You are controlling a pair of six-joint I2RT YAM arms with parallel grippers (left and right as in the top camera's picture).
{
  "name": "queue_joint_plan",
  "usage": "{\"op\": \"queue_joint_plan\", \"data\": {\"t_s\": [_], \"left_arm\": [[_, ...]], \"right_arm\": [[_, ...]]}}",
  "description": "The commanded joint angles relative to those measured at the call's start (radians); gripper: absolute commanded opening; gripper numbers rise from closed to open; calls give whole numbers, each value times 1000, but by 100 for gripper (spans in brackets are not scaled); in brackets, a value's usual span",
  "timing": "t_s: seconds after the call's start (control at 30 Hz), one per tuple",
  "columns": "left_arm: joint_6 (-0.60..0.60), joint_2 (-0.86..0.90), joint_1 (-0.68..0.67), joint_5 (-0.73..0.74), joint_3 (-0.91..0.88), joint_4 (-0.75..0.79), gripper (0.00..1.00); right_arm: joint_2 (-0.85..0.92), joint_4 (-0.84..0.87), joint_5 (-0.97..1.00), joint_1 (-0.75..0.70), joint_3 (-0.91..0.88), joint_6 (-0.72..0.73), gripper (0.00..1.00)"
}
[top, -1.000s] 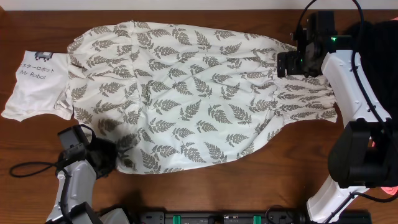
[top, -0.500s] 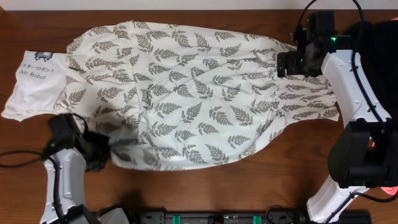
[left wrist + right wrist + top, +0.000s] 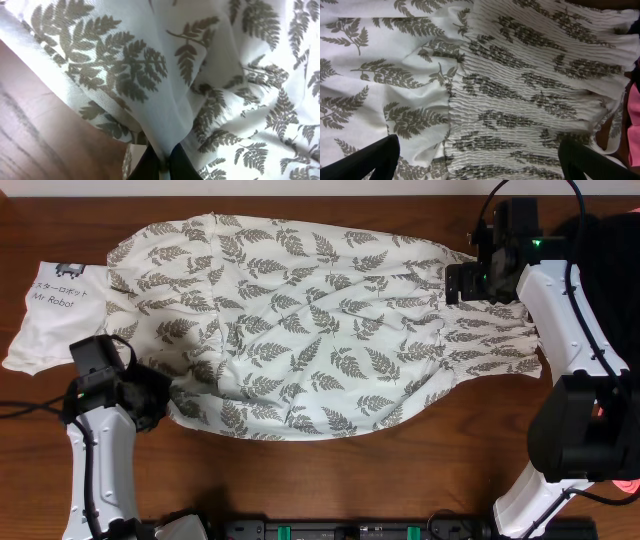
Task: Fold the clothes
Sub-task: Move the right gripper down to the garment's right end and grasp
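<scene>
Pinching shut on the near-left hem of the clothes (image 3: 320,330) spread across the counter (image 3: 450,460), left gripper (image 3: 161,167) has dragged that corner inward, so the fold looks started; right gripper (image 3: 479,150) hangs wide open over the smocked end.

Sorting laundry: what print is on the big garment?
The garment has grey fern leaves on white; clearest overhead.

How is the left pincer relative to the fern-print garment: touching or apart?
Touching. The left wrist view shows the left pincer shut on a fold of the fern-print garment, with the white fabric pinched between its black tips at the picture's bottom edge.
</scene>
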Motion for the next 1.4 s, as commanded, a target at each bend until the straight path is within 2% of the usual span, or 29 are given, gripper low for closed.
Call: {"op": "queue_joint_plan", "data": {"t_s": [0.0,0.4,0.47,0.53,0.57,0.67,0.77,0.93,1.17,1.37], "left_arm": [[40,4,-45,-46,17,6,6],[55,4,-154,-118,17,-2,6],[55,4,-161,-126,17,-9,6],[55,4,-164,-151,17,-17,6],[55,4,-164,-166,17,-20,6],[81,4,-164,-208,17,-21,6],[81,4,-164,-235,17,-27,6],[85,4,-164,-237,17,-28,6],[88,4,-164,-237,17,-29,7],[89,4,-164,-237,17,-26,7]], "right_arm": [[2,0,10,6,-3,-8,99],[2,2,-8,5,-3,-9,99],[1,-23,12,4,-1,-11,86],[-5,-78,89,1,11,-11,77],[-9,-110,126,-3,19,1,74],[-25,-193,198,-32,37,154,68],[-29,-275,190,-76,35,254,68],[-29,-315,116,-132,-17,317,72],[-29,-259,-10,-151,-171,439,75],[-29,-138,-65,-151,-320,583,76]]}}
